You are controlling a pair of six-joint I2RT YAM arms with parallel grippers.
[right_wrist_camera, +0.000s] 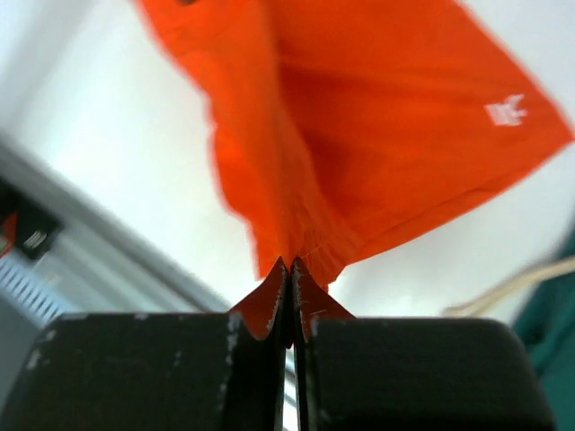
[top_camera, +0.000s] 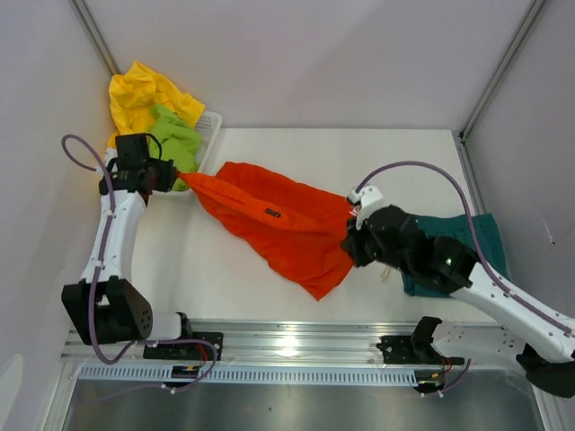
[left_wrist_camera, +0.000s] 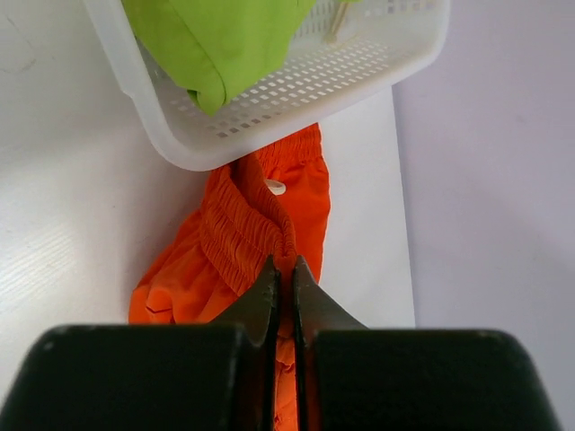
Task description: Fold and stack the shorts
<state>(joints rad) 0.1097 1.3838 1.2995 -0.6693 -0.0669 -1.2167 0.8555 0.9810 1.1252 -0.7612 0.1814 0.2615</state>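
Waistband elastic of the orange-red shorts (top_camera: 278, 224) is clamped in the left end effector (left_wrist_camera: 286, 274), whose jaws are pressed together on the cloth just beside the white basket (left_wrist_camera: 296, 85). A hem corner of the same garment is clenched in the right end effector (right_wrist_camera: 289, 274). Between the two grips the shorts are stretched across the middle of the desk (top_camera: 377, 162), partly lifted and sagging toward the near edge. A thin pinch on smooth cloth is judged the main risk: if the grips are drawn further apart, one corner could be pulled free and the spread lost. The waistband runs right up to the basket wall, so the basket could be dragged or tipped, and the lime green shorts (top_camera: 175, 139) and yellow shorts (top_camera: 139, 94) heaped in it could be spilled. The dark teal shorts (top_camera: 490, 242) lie partly under the right arm and could be swept aside. Open room is found at the far edge of the desk, while side walls close in on both flanks.
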